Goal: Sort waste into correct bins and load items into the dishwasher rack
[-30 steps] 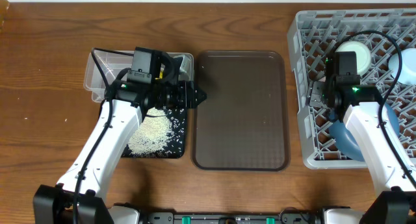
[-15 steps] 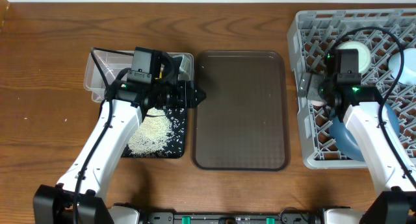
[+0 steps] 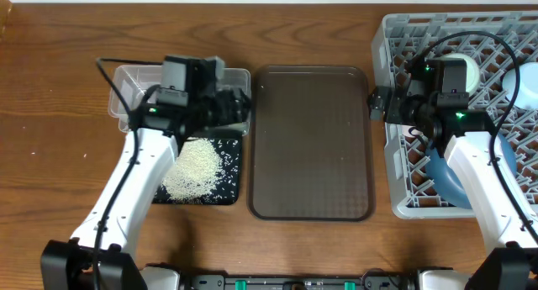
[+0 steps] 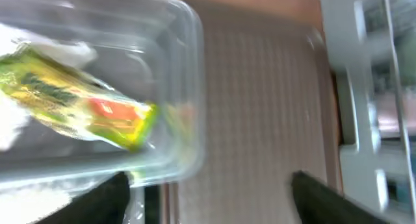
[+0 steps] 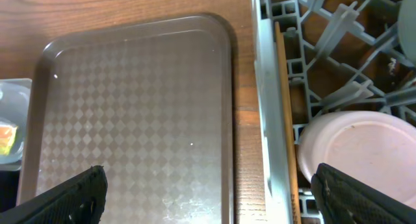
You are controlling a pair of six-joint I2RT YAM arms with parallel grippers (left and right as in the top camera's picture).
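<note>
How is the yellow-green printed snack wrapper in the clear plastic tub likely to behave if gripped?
The yellow-green printed snack wrapper looks thin and creased, so probably floppy and very light. Its shiny film may slip when pinched. In the smooth clear plastic tub, a push would likely slide it.

Overhead camera faces straight down, brown serving tray (image 3: 311,143) centred. Left wrist camera: close above the clear tub (image 4: 194,113) left of the tray. Right wrist camera: close above its right edge. All three share it.
</note>
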